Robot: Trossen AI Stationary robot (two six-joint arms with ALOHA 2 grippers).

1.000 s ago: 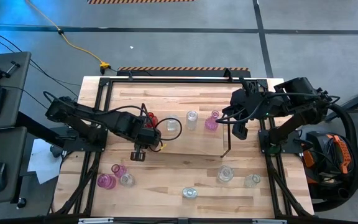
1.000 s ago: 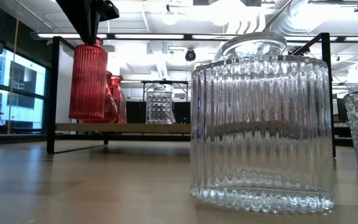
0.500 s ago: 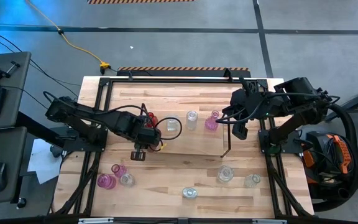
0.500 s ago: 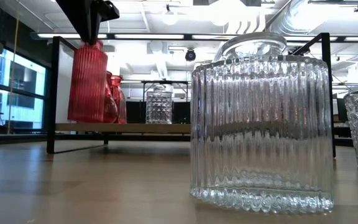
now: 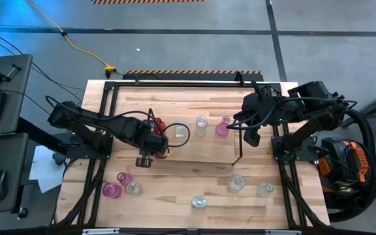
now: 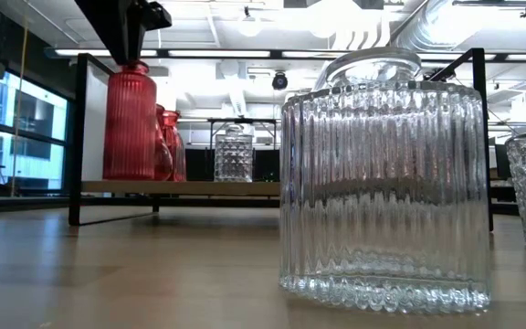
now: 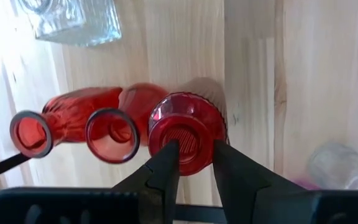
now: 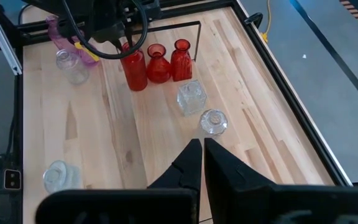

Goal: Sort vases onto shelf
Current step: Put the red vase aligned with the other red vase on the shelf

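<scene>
The shelf (image 5: pixel 201 149) lies across the middle of the table, a wooden board between black wire ends. At its left end stand three red vases. The ribbed one (image 7: pixel 188 127) stands upright on the board (image 6: pixel 190 187), nearest the front edge. My left gripper (image 7: pixel 196 152) points down over it, open, one finger on each side of the neck. Farther right on the shelf are a clear square vase (image 5: pixel 181 132), a clear vase (image 5: pixel 202 124) and a pink one (image 5: pixel 222 126). My right gripper (image 8: pixel 202 146) hangs shut and empty above the shelf's right end. My left gripper comes from above with its fingers (image 7: pixel 166 163) on either side of the ribbed red vase's neck (image 7: pixel 188 146). I cannot tell whether they touch the glass. The vase stands upright with its base on the shelf board.
Loose vases stand on the near part of the table: two pink (image 5: pixel 113 189) and a clear one (image 5: pixel 133 188) at the left, and clear ones at the middle (image 5: pixel 199 202) and right (image 5: pixel 236 183), (image 5: pixel 264 189). A black frame (image 5: pixel 103 117) edges the table.
The ribbed red vase under my left gripper was tilted a moment ago. It has now come upright and settled with its base on the shelf board. Both arms have stayed in place.
</scene>
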